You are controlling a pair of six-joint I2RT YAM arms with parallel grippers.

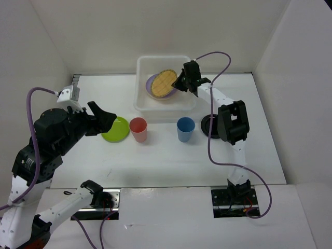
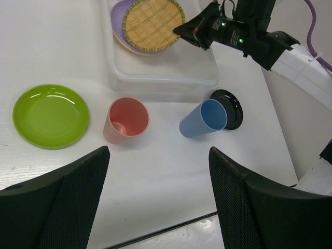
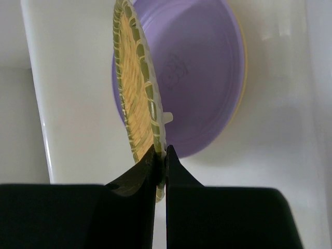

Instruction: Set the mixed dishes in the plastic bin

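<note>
My right gripper (image 1: 182, 83) (image 3: 161, 153) is shut on the rim of the woven tan plate (image 1: 165, 82) (image 3: 135, 98), held tilted over the plastic bin (image 1: 142, 65) (image 2: 155, 78). Under it in the bin lies the lilac plate (image 1: 151, 84) (image 3: 202, 67). On the table stand the lime green plate (image 1: 116, 129) (image 2: 51, 115), the red cup (image 1: 138, 129) (image 2: 127, 120) and the blue cup (image 1: 185, 128) (image 2: 203, 119). The black plate (image 1: 206, 126) (image 2: 232, 108) lies right of the blue cup. My left gripper (image 1: 104, 120) (image 2: 158, 176) is open above the table, left of the green plate, holding nothing.
White walls close in the table on the left, back and right. The right arm (image 1: 233, 124) stands over the black plate's right side, its purple cable (image 1: 210, 150) looping down to the base.
</note>
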